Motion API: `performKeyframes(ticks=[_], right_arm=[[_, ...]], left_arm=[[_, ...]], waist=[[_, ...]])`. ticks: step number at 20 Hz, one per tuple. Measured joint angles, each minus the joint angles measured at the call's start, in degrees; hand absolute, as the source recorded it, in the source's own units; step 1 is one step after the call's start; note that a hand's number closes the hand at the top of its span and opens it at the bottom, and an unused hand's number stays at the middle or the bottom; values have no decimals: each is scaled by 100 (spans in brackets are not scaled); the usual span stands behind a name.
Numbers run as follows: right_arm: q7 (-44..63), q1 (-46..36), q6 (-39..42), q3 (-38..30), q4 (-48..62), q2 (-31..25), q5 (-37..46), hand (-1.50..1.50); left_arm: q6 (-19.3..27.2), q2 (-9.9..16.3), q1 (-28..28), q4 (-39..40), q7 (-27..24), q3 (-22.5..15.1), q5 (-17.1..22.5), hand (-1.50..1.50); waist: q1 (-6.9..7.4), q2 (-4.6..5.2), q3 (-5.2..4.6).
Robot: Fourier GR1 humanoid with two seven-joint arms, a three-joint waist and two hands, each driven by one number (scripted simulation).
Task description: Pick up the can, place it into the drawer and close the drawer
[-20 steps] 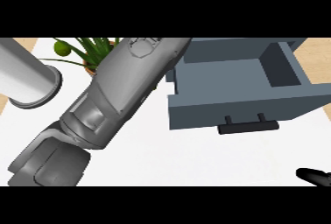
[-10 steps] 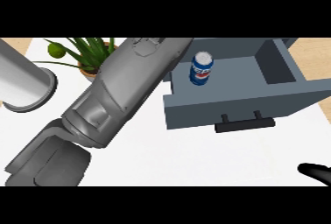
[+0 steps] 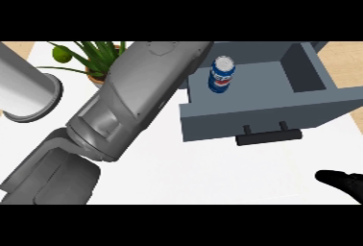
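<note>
**A:** so where was the can [image 3: 223, 74] at that point?

**B:** standing upright inside the open drawer [image 3: 255, 112], toward its back-left corner, just beside the big grey left forearm [image 3: 135, 101] that slanted across the view from the lower left up to the top. Nothing was touching the can as far as I could see. The drawer was pulled out, its black handle [image 3: 269, 137] facing the near side.

**A:** and the hands?

**B:** left hand was out of sight past the top edge, so no idea. The right hand [image 3: 344, 183] only poked in at the lower right corner over the white counter [image 3: 212, 168], well apart from the drawer, and I couldn't tell if its fingers were spread or curled. There was a potted plant [image 3: 96, 55] and a grey cylinder [image 3: 28, 91] off to the left.
</note>
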Motion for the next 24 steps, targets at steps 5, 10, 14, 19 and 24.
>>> performKeyframes(ticks=[5,10,14,19,24], right_arm=[[-303,-264,63,406,276,-252,824,-150],[-617,-510,23,825,727,-478,1753,-150],[-891,-808,-153,1263,1376,-540,2577,-150],[-1258,-1130,-491,1708,2375,-514,3439,-150],[-1522,-1518,-996,2069,3538,-371,4295,-150]], left_arm=[[27,0,42,-40,-194,45,267,-150],[2,0,95,-11,-389,85,457,-150],[55,0,23,25,-440,45,503,-150],[14,3,-79,115,-426,40,470,-150],[-141,45,-73,143,-386,71,421,-150]], waist=[[53,14,-2],[153,4,-5],[272,-12,-6],[422,-47,-8],[546,-69,-10]])
